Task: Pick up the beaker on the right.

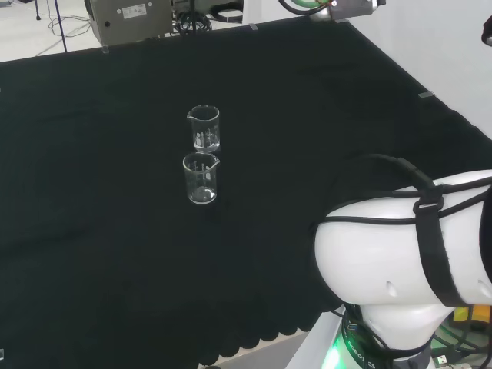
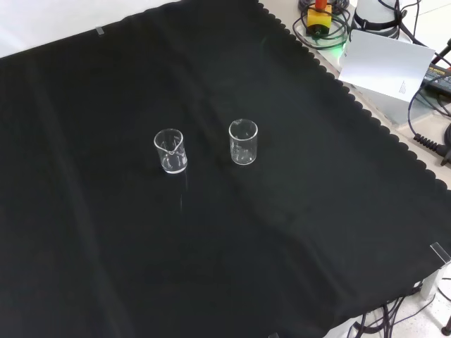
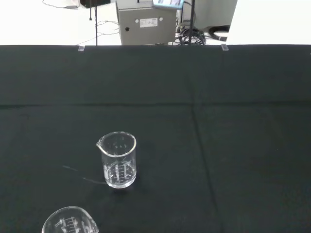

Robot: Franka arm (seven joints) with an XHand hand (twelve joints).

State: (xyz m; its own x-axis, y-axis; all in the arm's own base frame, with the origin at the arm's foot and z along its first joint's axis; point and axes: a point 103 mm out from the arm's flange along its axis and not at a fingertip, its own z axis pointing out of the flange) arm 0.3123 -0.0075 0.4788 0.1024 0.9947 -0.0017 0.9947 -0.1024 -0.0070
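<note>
The beaker on the right [image 2: 243,141] is, as I read the task, the right-hand one of the pair in the front view. Both stand upright on the bench near the middle of the black cloth [image 2: 91,267]. They are close together but clearly apart. The pick-up looks not yet begun: both beakers rest on the cloth with nothing touching them, and whether the hand is spread or closed I cannot tell.

Nearest in the head view is the arm link [image 1: 400,254], smooth white plastic with rounded shoulders and black cable strapped over it. Beyond it the cloth lies matte and slightly creased, with a scalloped front hem.

Next comes the same target, the near beaker [image 1: 201,177] in the head view, which also shows cut off at the edge of the wrist view [image 3: 70,224]. It is a short, straight-walled cylinder of clear glass or plastic with a rolled rim, a small pouring lip and white graduation marks, and it looks empty.

Just behind it is the far beaker [image 1: 204,127] [image 2: 170,151] [image 3: 119,160], which looks like its twin.

The next move calls for bringing the hand down to the target from its open side. It should wrap the wall below the rim and keep clear of the neighbour, since smooth, light ware like this could slide or tip at a nudge.

Farthest off, past the cloth's edge, stands a grey cabinet [image 1: 131,19] of painted metal.
</note>
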